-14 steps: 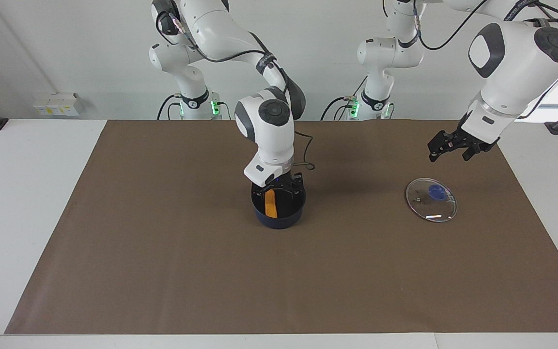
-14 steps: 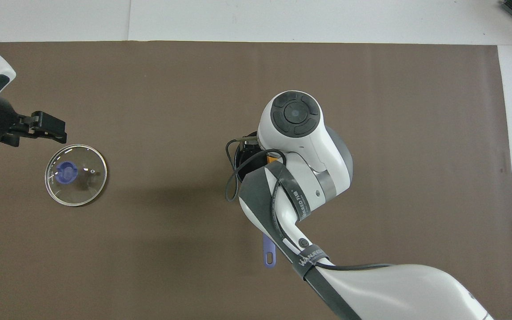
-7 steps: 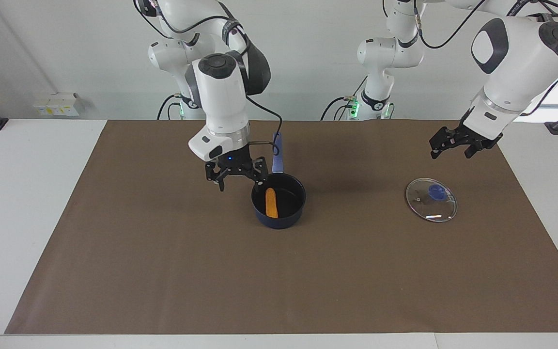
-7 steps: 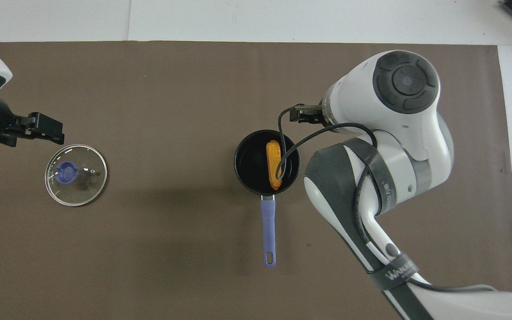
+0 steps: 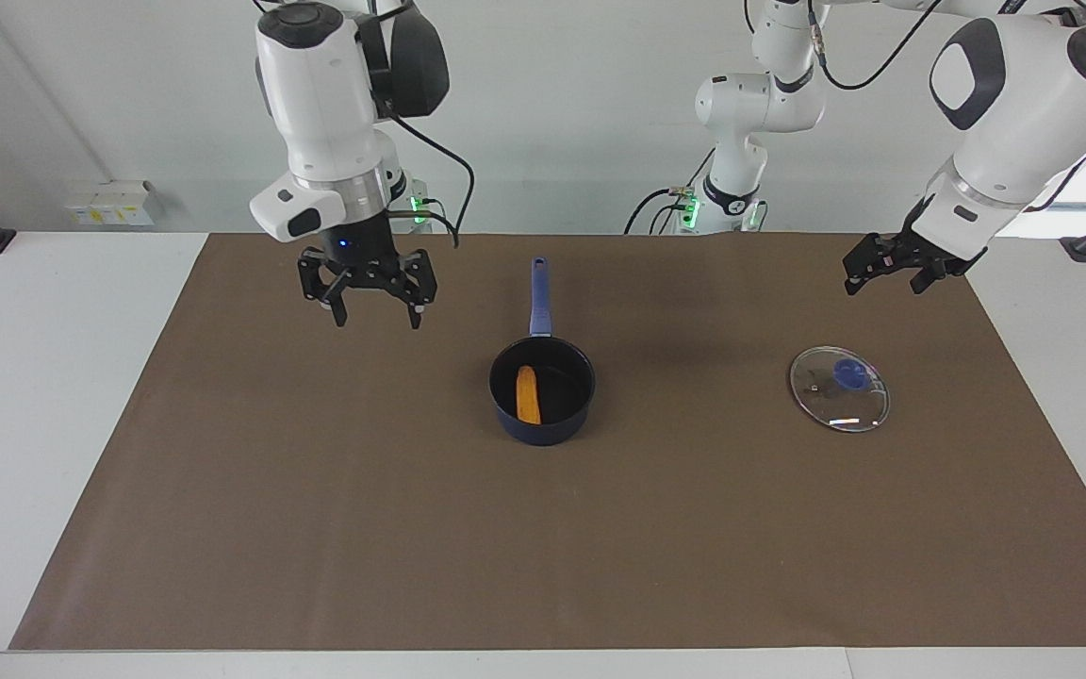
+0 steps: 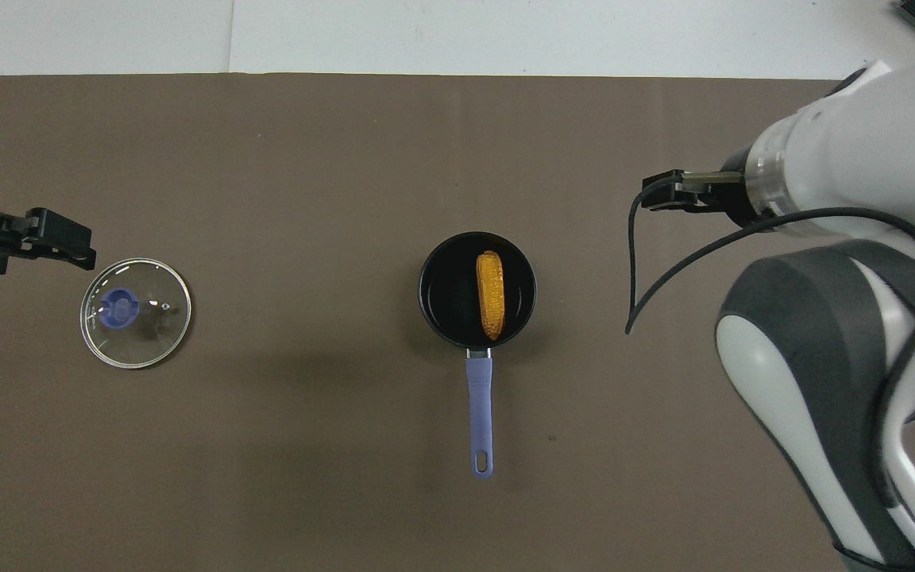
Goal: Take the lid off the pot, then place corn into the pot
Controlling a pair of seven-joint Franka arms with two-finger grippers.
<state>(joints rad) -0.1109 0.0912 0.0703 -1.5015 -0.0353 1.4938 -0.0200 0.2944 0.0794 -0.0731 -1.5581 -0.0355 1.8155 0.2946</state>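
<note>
The dark blue pot [image 5: 543, 429] [image 6: 445, 286] stands uncovered mid-mat, its long handle [image 5: 539, 297] pointing toward the robots. The orange-yellow corn [image 5: 528, 394] [image 6: 491, 294] lies inside it. Toward the left arm's end of the table the glass lid [image 5: 839, 388] [image 6: 136, 312] rests flat on the mat, blue knob up. My right gripper [image 5: 369, 316] hangs open and empty in the air over bare mat, off to the pot's side toward the right arm's end. My left gripper [image 5: 885, 280] [image 6: 60, 242] hovers open and empty over the mat beside the lid.
A brown mat [image 5: 317, 528] covers most of the white table. A loose black cable [image 6: 632, 278] dangles from the right arm's wrist. A small white box [image 5: 114, 203] sits at the table's edge near the right arm's base.
The right gripper rose out of the pot, leaving the corn inside, and swung toward the right arm's end. The left gripper drifted slightly up and away from the lid.
</note>
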